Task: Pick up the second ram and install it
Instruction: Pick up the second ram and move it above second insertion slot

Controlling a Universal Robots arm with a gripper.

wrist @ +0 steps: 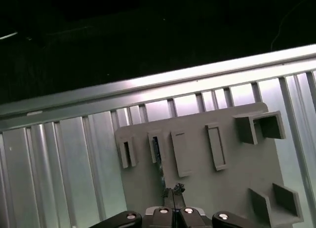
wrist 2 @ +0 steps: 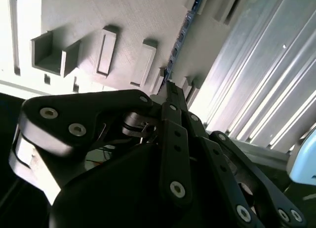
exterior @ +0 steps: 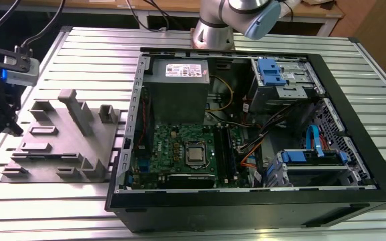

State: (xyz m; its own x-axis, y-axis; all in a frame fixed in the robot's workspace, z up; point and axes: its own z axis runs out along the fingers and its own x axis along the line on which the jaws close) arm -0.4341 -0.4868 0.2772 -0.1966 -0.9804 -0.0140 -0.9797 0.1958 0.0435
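Dark green-black against grey plastic, the second ram (wrist 2: 183, 38) shows edge-on as a thin strip running beyond the fingertips of the gripper (wrist 2: 170, 87). Its long axis lies along the holder tray (wrist 2: 123, 16). The fingers stand narrow, closed together, and do not hold the stick. The stick sits in the tray slot. In the exterior view the arm's wrist points downward and the gripper (exterior: 2, 113) hangs over the tray's edge at the exterior view's left, above the slatted metal table (exterior: 79, 45). The open computer case (exterior: 381, 165), with its motherboard (exterior: 186, 150), lies well apart toward the exterior view's right.
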